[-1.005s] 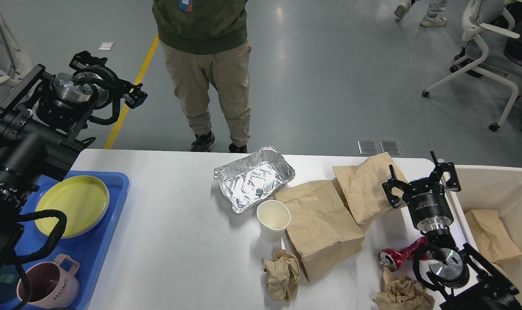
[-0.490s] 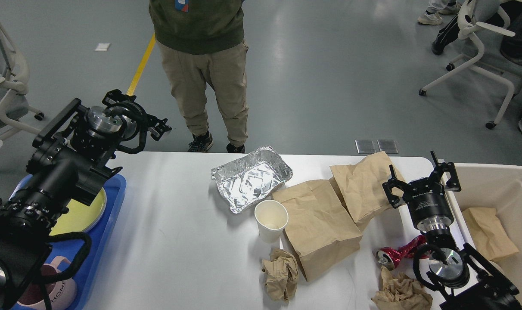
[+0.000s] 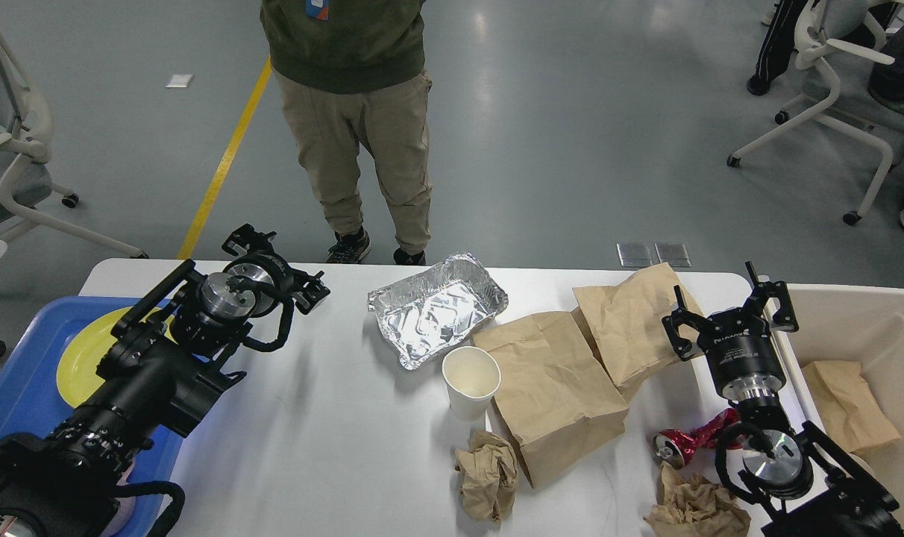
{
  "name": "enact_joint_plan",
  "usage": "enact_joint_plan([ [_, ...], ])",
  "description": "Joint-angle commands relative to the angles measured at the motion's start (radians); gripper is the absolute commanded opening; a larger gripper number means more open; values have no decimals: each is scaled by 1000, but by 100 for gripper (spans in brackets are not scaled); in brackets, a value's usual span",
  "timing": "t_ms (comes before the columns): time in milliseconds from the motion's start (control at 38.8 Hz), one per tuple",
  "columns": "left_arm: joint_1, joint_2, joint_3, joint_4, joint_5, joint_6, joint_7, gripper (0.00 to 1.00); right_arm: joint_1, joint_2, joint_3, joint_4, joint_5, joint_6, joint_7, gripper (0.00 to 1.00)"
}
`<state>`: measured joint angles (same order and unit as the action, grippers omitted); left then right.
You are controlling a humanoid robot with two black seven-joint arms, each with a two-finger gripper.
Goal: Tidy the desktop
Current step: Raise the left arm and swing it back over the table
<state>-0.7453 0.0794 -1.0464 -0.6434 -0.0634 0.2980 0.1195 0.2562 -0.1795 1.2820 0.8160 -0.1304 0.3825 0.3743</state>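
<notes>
The white desktop (image 3: 310, 447) holds a foil tray (image 3: 437, 309), a white paper cup (image 3: 471, 380), a large brown paper bag (image 3: 553, 395) and a second bag (image 3: 631, 321) behind it. A crumpled paper ball (image 3: 488, 473) lies in front of the cup, and another (image 3: 694, 507) lies at the front right. A crushed red can (image 3: 683, 444) lies by my right arm. My left gripper (image 3: 279, 262) is open and empty over the desktop's far left, left of the foil tray. My right gripper (image 3: 720, 294) is open and empty over the second bag's right edge.
A blue tray (image 3: 19, 373) with a yellow plate (image 3: 79, 354) stands at the left, partly hidden by my left arm. A beige bin (image 3: 870, 328) at the right holds a brown paper bag (image 3: 847, 406). A person (image 3: 347, 112) stands behind the table. Chairs stand at both sides.
My left arm has swung right and down, from above the blue tray to over the desktop's far left. It now hides the pink mug. The right arm has not moved.
</notes>
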Motion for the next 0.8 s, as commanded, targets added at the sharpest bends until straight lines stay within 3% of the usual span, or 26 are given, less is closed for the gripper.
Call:
enact_joint_plan([
  [0, 17, -4, -10, -7, 13, -28, -17, 96, 0, 0, 0, 0, 0, -1, 0, 100],
  [129, 44, -6, -56, -13, 17, -86, -17, 96, 0, 0, 0, 0, 0, -1, 0, 100],
  [232, 73, -3, -90, -12, 20, -215, -31, 96, 0, 0, 0, 0, 0, -1, 0, 100],
  [541, 81, 17, -92, 2, 27, -287, -17, 96, 0, 0, 0, 0, 0, 1, 0, 100],
  [619, 81, 29, -92, 5, 39, -359, -17, 96, 0, 0, 0, 0, 0, 1, 0, 100],
  [644, 83, 34, -93, 10, 54, -426, -17, 96, 0, 0, 0, 0, 0, -1, 0, 100],
  [773, 73, 33, -95, 66, 100, -603, -18, 96, 0, 0, 0, 0, 0, -1, 0, 100],
])
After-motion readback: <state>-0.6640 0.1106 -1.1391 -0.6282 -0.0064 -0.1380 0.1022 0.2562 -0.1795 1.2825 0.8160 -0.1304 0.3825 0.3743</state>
